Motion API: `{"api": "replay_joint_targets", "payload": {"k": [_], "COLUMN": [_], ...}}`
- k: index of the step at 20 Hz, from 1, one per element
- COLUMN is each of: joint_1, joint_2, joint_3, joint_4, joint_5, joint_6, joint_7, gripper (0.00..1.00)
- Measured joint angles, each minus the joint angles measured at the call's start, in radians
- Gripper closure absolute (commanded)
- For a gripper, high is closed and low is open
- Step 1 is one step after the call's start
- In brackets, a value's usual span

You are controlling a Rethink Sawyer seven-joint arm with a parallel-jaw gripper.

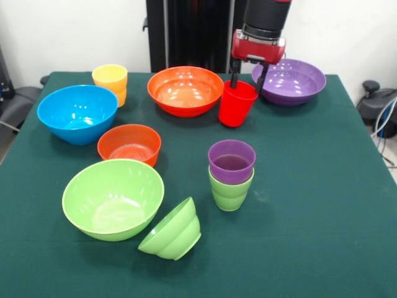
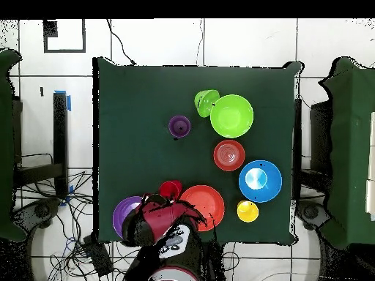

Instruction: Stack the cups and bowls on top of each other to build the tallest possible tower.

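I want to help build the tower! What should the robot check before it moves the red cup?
1. Gripper at the red cup rim, one finger inside, one outside: ok.
2. Grip closed tight: not ok.
3. Red cup upright: not ok, tilted.
4. Purple cup nested in the green cup, open on top: ok.
5. Path between them free: ok.
6. Small green bowl upright: not ok, tipped on its side.

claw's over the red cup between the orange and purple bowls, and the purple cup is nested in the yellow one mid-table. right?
Not quite. The purple cup is nested in the light green cup, as the front view shows. The yellow cup stands alone behind the blue bowl. The rest holds: the claw is at the red cup.
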Motion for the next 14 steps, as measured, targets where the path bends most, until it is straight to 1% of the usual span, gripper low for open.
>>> {"api": "replay_joint_targets", "payload": {"k": [8,14], "joint_1": [0.011,0.011], "joint_2": [0.036,0.047], "joint_3": [-0.008,-0.01], "joint_4": [0.0,0.0], "joint_5": [0.0,0.0], "joint_6": [-0.017,-0.019], "joint_7": [0.0,0.0], "gripper": [0.0,0.0]}}
